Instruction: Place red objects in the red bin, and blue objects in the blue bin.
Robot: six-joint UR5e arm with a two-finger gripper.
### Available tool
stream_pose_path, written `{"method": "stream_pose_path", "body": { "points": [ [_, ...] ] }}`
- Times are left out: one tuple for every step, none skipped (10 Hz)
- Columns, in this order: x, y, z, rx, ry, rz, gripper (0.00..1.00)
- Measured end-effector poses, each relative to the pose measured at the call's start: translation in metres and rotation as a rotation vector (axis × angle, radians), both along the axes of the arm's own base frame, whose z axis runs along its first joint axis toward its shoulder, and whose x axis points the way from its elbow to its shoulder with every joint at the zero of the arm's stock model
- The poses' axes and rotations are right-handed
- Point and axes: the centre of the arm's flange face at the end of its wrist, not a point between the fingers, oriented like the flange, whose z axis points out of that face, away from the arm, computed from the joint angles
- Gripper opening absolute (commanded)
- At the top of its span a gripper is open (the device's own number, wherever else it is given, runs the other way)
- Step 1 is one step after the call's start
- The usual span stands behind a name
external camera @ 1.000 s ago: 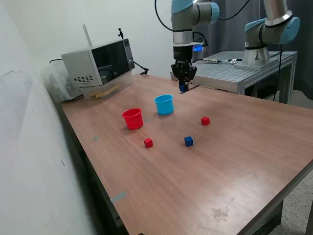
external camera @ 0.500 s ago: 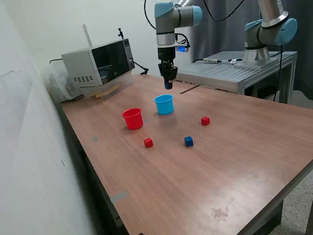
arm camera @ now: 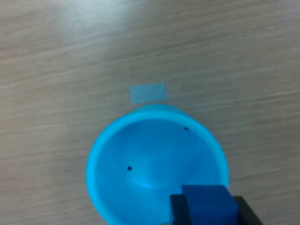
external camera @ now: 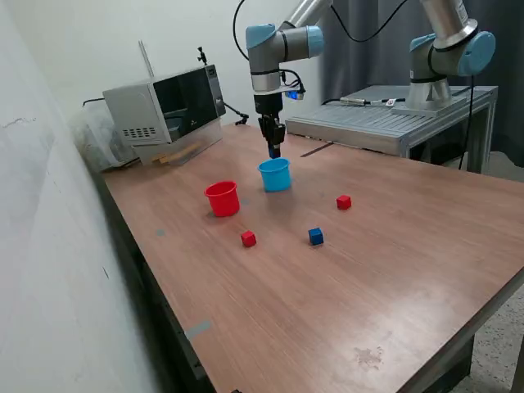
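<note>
My gripper (external camera: 273, 151) hangs just above the light-blue cup (external camera: 275, 174) and is shut on a dark-blue cube (arm camera: 207, 205). In the wrist view the cube sits between the two black fingers (arm camera: 178, 209) over the rim of the light-blue cup (arm camera: 140, 164), whose inside holds nothing. The red cup (external camera: 222, 198) stands to the exterior view's left of the blue cup. A second dark-blue cube (external camera: 316, 237) and two red cubes (external camera: 248, 238) (external camera: 344, 201) lie on the wooden table nearer the camera.
A microwave-like grey box (external camera: 164, 103) stands at the table's back left. A second arm (external camera: 446, 53) stands on a metal bench (external camera: 393, 119) at the back right. A small pale tape patch (arm camera: 148, 93) lies on the table by the blue cup.
The gripper has carried the dark-blue cube toward the exterior view's left, from the back of the table to right above the light-blue cup. The cubes on the table have not moved.
</note>
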Motion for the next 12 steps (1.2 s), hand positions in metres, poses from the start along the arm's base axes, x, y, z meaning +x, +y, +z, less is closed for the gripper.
{"method": "stream_pose_path", "body": {
  "points": [
    [0.000, 0.004, -0.001, 0.000, -0.001, -0.006, 0.00],
    [0.000, 0.007, -0.002, -0.001, -0.003, -0.011, 1.00],
    [0.001, 0.008, -0.002, -0.001, -0.004, -0.013, 1.00],
    [0.001, 0.008, -0.003, -0.002, -0.004, -0.014, 1.00],
    [0.001, 0.008, -0.002, -0.002, -0.004, -0.014, 1.00],
    [0.002, 0.008, -0.002, -0.002, -0.004, -0.013, 1.00],
    [0.002, 0.005, -0.002, -0.002, -0.004, -0.009, 1.00],
    [0.002, 0.002, 0.001, -0.002, -0.002, -0.004, 1.00],
    [0.003, -0.009, 0.010, 0.002, 0.012, 0.013, 1.00],
    [0.006, -0.031, 0.026, 0.007, 0.033, 0.044, 1.00],
    [0.011, -0.059, 0.046, 0.012, 0.060, 0.084, 1.00],
    [0.020, -0.090, 0.069, 0.016, 0.088, 0.128, 1.00]
  ]
}}
